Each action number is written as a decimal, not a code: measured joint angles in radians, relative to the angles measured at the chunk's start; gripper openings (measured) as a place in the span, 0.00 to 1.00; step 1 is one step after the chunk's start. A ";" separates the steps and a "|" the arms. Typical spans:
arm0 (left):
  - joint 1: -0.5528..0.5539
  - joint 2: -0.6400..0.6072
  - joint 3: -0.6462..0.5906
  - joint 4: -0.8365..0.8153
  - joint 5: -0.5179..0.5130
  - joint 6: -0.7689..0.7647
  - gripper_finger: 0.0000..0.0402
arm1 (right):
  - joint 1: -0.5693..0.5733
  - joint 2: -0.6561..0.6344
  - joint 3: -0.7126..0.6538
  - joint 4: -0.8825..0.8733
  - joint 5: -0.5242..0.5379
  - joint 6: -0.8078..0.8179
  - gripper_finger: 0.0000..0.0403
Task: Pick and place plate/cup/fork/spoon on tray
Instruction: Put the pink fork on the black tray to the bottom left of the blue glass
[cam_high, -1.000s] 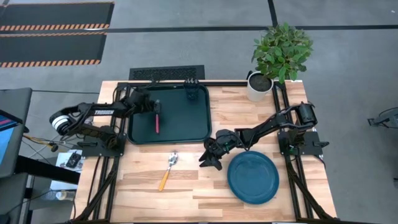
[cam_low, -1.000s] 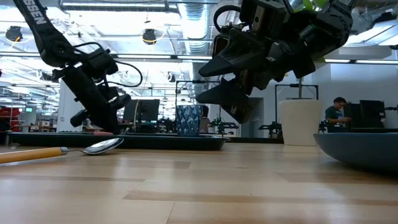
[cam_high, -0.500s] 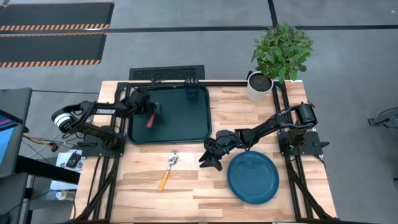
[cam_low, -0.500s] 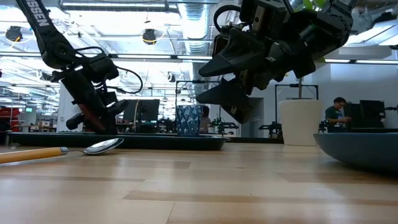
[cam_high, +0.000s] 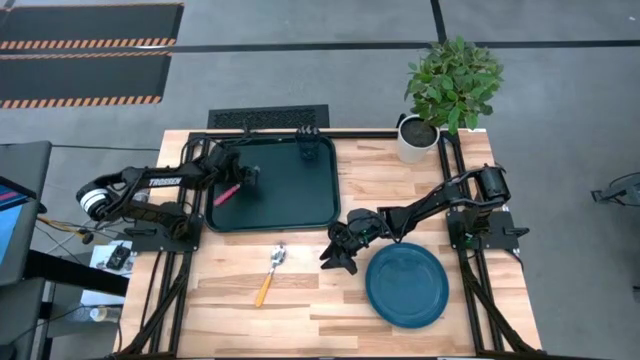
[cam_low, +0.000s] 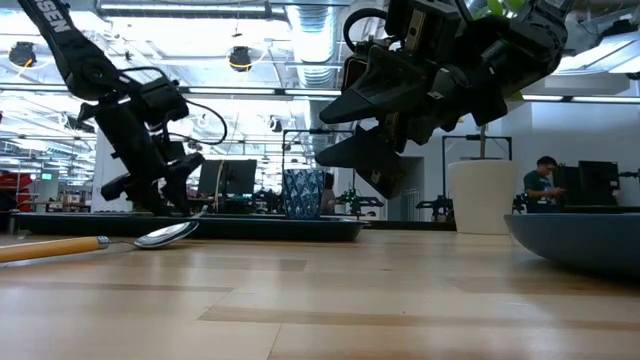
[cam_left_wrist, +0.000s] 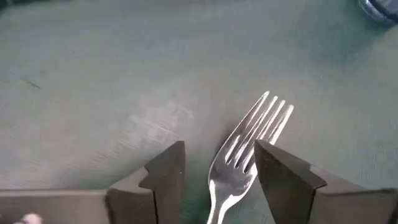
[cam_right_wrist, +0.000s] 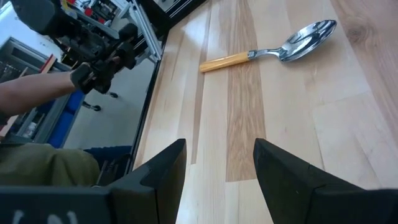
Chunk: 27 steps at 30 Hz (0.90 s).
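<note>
The dark green tray (cam_high: 290, 200) lies at the table's far left, and the cup (cam_high: 308, 150) stands in its far right corner. The red-handled fork (cam_high: 226, 193) lies slanted on the tray's left part. Its metal head (cam_left_wrist: 249, 146) sits between the fingers of my open left gripper (cam_left_wrist: 217, 171), which points down at the tray. The orange-handled spoon (cam_high: 270, 272) lies on the wood near the tray's front. The teal plate (cam_high: 407, 285) rests at the near right. My right gripper (cam_high: 340, 255) hovers open between spoon and plate.
A white pot with a green plant (cam_high: 418, 135) stands at the table's far right corner. A person's arm (cam_right_wrist: 37, 93) shows beyond the table's edge in the right wrist view. Bare wood (cam_high: 330, 310) stretches along the near edge.
My left gripper has opened and let go of the fork. The fork's red handle, which pointed toward the tray's near rim, has swung toward the tray's left side while its head stayed between the fingers. My right gripper has kept still.
</note>
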 joint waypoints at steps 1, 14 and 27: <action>0.000 -0.011 0.009 -0.018 -0.010 0.007 0.45 | 0.000 0.000 0.000 0.000 0.000 0.000 0.53; -0.022 -0.070 0.151 -0.519 -0.159 0.050 0.18 | 0.001 0.000 0.000 0.000 0.010 0.000 0.53; -0.160 -0.068 0.142 -0.631 -0.247 -0.029 0.00 | 0.001 0.000 0.000 0.000 0.011 0.000 0.53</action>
